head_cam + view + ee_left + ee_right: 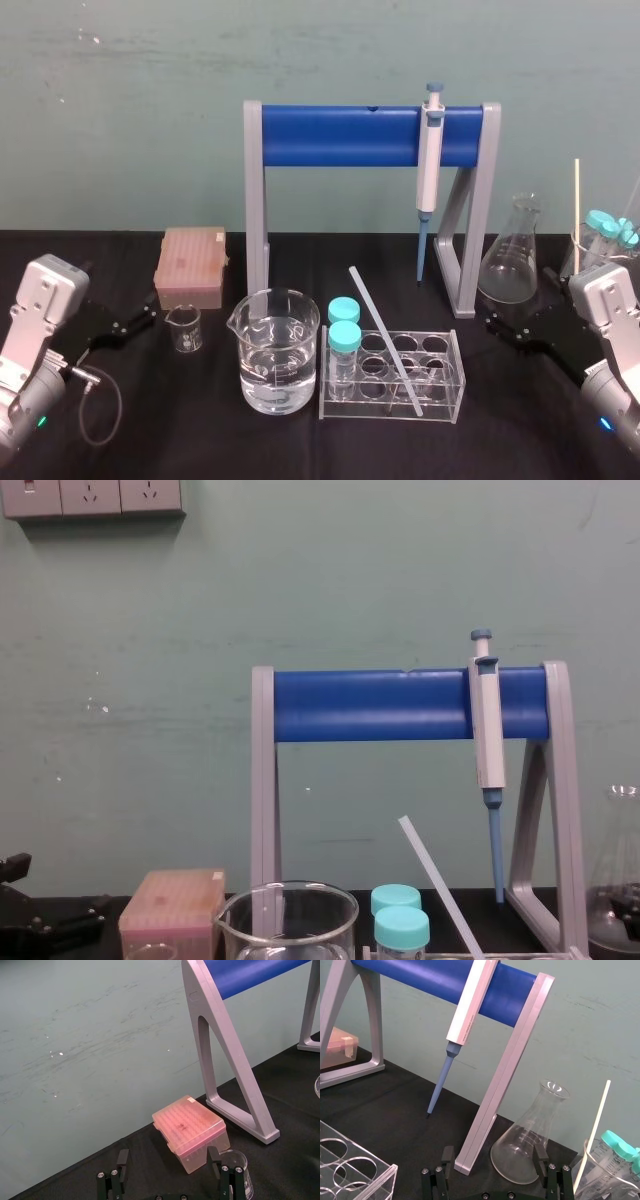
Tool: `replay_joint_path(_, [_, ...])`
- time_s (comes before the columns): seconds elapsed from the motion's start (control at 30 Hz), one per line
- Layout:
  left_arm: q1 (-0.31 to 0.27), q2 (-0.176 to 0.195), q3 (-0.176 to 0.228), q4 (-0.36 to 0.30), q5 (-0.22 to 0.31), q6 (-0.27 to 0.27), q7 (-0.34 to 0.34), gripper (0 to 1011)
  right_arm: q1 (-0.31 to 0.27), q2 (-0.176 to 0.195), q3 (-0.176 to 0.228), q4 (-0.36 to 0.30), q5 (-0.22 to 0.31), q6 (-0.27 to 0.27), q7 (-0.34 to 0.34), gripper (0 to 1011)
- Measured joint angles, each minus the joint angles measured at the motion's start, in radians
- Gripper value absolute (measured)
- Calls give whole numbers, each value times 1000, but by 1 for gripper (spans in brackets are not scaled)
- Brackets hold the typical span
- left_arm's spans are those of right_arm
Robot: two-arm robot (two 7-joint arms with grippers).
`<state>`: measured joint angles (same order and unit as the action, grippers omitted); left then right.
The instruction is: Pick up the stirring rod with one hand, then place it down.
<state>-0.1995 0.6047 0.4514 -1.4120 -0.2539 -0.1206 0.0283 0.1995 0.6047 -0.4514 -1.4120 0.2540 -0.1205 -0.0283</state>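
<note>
Nothing of the task is done yet. The thin, translucent white stirring rod (386, 340) leans across the clear plastic test-tube rack (456, 380), its lower end apparently down in a front hole. Your left gripper (140, 312) and right gripper (520, 305) sit low at opposite sides of the black table (200, 440), well apart from the rod, jaws spread and empty. Reaching, grasping, lifting and setting down all remain.

Matt black cloth covers the worktop (180, 425). The stirring rod (377, 320) looks smooth and translucent white — plastic or glass, hard to tell. Beaker (280, 350) and flask (510, 260) are glossy clear glass; the rack (445, 392) is clear, shiny plastic. The stand (254, 200) is matt grey with a satin blue bar. Left claw (168, 1165) and right claw (492, 1160) are matt black.
</note>
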Motion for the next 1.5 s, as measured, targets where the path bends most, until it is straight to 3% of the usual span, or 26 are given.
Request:
replay_joint_path(1.03, [0, 0, 0, 0, 0, 0, 0, 1000, -1, -1, 8, 0, 2, 1, 9, 1003])
replay_joint_path(1.2, [0, 0, 0, 0, 0, 0, 0, 1000, -6, -10, 40, -6, 51, 10, 61, 1003])
replay_joint_path(1.3, [0, 0, 0, 0, 0, 0, 0, 1000, -15, -13, 68, -33, 119, 34, 122, 1003])
replay_joint_path(1.33, [0, 0, 0, 0, 0, 0, 0, 1000, -15, -13, 68, -33, 119, 34, 122, 1003])
replay_joint_path(1.5, [0, 0, 0, 0, 0, 0, 0, 1000, -26, -8, 97, -98, 233, 94, 248, 1003])
